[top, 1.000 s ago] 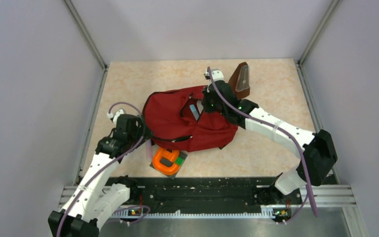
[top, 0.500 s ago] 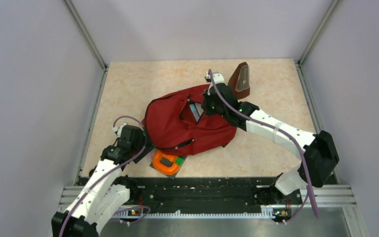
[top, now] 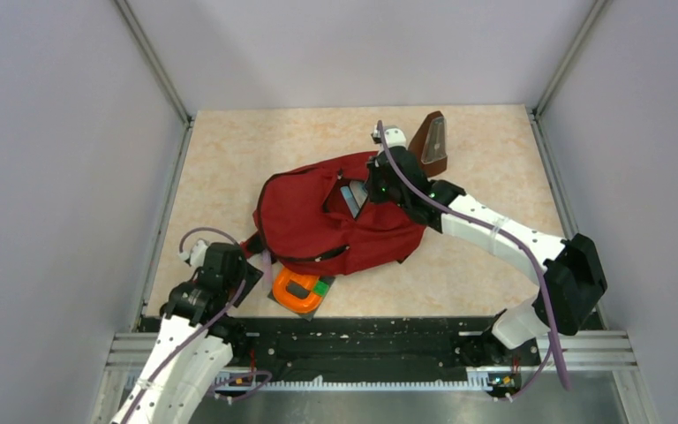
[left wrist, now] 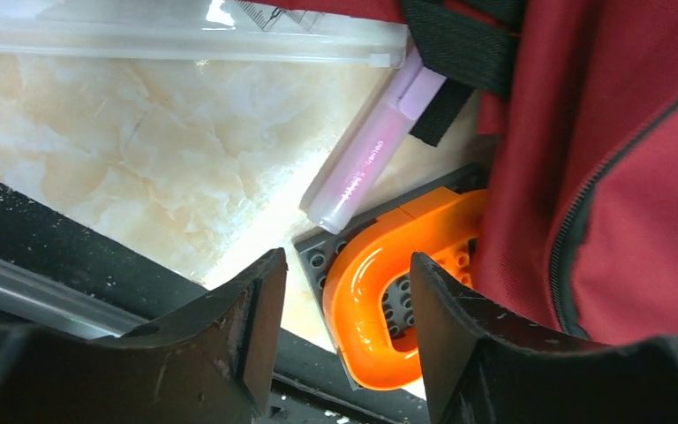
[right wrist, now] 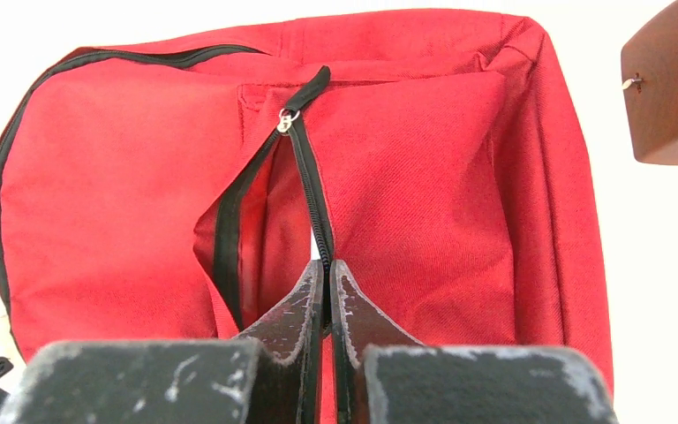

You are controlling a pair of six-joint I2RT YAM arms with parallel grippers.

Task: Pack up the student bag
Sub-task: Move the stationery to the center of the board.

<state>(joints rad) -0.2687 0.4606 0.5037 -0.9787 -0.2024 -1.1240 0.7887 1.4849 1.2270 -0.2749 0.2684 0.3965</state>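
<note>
**Near edge, L side.** The left claw (left wrist: 342,287) hangs low over the front of the desk (top: 229,159) with its fingers apart and nothing between them. Directly below the gap lies an orange handle (left wrist: 372,305) fixed to a grey studded plate (left wrist: 318,256). Read this as an approach to a loose item that is not yet packed. The handle lies flat on the plate as a low loop, but it is the obvious grip pt.

**Just beyond.** A lilac marker (left wrist: 366,163) lies at an angle, its far end tucked under a black strap (left wrist: 459,44) of the bag. A clear pouch (left wrist: 185,35) lies flat behind it. Both are outside the bag, so treat them as pending items.

**Centre.** The student bag (top: 318,221) lies flat mid-desk, its near corner resting over the plate. The main zip (right wrist: 305,168) is undone and the mouth gapes toward the R side.

**Far side.** The right claw (right wrist: 325,265) has its fingers together, and the zip edge runs down between them. It appears clamped on the bag's rim, prob. to hold the mouth up and open for loading. Keep that hold while you load from the L.

**Rear.** The brown metronome (top: 430,146) lies on its back just beyond the bag, unpacked.
</note>
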